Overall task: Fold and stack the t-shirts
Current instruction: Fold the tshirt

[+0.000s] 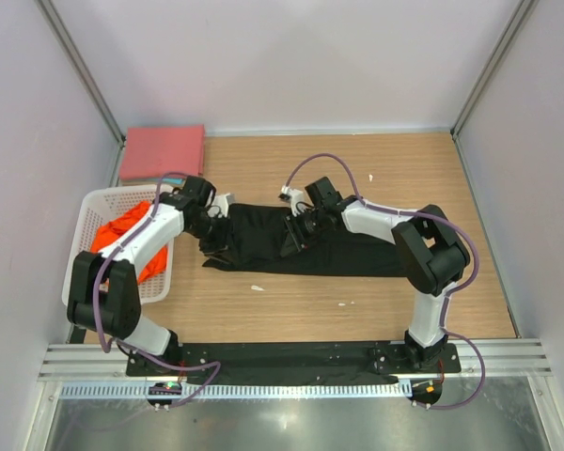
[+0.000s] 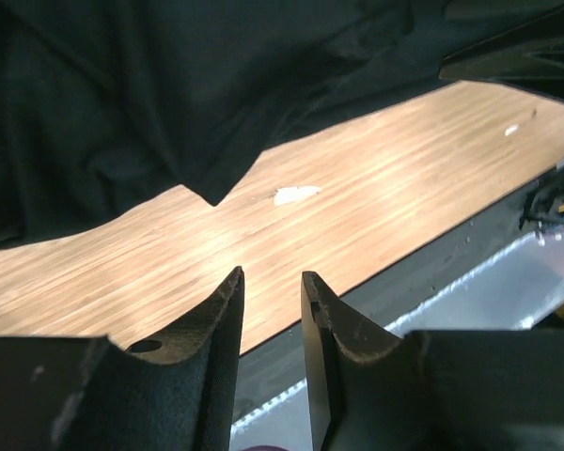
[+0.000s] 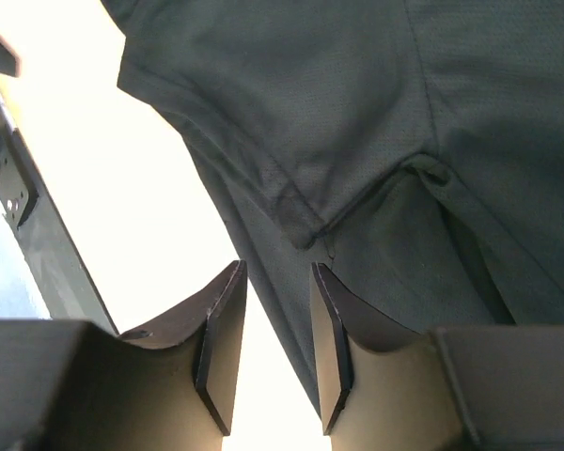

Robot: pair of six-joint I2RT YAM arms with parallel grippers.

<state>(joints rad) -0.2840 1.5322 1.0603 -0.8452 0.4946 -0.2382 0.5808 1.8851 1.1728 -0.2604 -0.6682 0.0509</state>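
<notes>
The black t-shirt (image 1: 357,256) is lying just beyond the left gripper (image 2: 273,280) and beneath the right gripper (image 3: 278,271). Both are hovering slightly spread, pinching nothing. An orange t-shirt (image 1: 122,230) is sitting in the mesh basket (image 1: 86,209) alongside.

Black t-shirt (image 1: 348,252), pinkish-red t-shirt (image 1: 163,152), orange t-shirt (image 1: 115,231), white basket (image 1: 103,194), light wood-grain table (image 1: 291,315)

Pale grey walls (image 1: 282,56) on three sides, metal corner posts (image 1: 82,70), light wood tabletop (image 1: 432,169), ribbed aluminium rail (image 1: 508,357) along near edge

Black t-shirt (image 1: 343,252) stretched across centre; pinkish-red t-shirt (image 1: 163,151) folded far-left; orange t-shirt (image 1: 120,228) crumpled
</notes>
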